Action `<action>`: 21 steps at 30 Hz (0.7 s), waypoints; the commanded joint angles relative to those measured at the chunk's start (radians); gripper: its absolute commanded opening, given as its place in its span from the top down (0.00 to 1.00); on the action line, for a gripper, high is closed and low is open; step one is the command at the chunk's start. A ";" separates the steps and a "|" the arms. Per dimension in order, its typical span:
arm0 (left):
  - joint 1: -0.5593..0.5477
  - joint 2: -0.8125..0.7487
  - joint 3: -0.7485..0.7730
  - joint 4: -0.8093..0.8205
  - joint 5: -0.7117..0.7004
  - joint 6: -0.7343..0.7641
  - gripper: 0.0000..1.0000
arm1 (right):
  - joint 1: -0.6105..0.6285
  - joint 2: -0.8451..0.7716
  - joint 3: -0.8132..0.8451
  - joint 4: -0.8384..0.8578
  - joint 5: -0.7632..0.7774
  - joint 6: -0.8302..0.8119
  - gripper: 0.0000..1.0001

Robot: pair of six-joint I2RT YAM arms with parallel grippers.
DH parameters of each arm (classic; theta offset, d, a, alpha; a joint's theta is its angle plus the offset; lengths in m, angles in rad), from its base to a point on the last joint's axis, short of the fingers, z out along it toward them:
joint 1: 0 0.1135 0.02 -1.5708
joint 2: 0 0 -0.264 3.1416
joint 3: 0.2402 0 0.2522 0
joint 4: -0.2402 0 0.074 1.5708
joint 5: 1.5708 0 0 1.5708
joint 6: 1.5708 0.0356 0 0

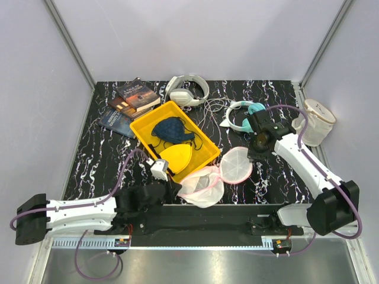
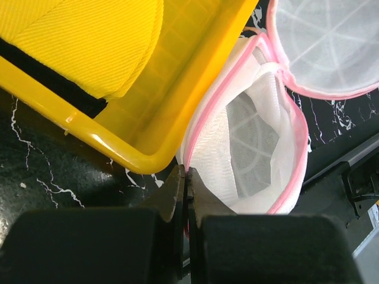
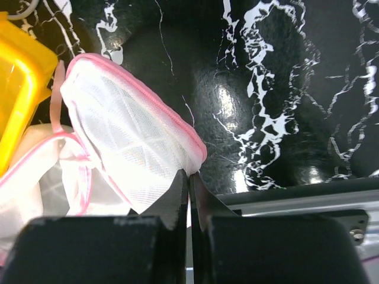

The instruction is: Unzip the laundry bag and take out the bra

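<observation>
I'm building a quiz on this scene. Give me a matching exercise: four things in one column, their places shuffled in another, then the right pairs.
Things: 1 navy bra; 2 laundry bag; 3 white headphones; 4 cream mesh bag.
Places: A far right of the table; B in the yellow tray; C back edge, middle; D unzipped, at the tray's near side.
Pairs: 1-B, 2-D, 3-C, 4-A.

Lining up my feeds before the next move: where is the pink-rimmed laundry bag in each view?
Top external: laundry bag lies open, front centre, right of the yellow tray.
Left wrist: bag fills the right side, beside the tray's corner.
Right wrist: bag on the left side, tray at far left.
Shared landmark: the yellow tray.
</observation>
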 commanded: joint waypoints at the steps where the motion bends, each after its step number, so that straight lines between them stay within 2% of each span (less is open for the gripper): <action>1: 0.003 0.039 0.045 0.124 0.009 0.025 1.00 | 0.048 -0.006 0.119 -0.120 0.034 -0.097 1.00; 6: 0.001 0.121 0.077 0.172 0.028 0.047 1.00 | 0.228 0.057 0.209 -0.192 0.118 -0.111 1.00; 21: 0.010 0.288 0.119 0.283 0.065 0.060 1.00 | 0.519 0.230 0.394 -0.249 0.158 0.005 0.97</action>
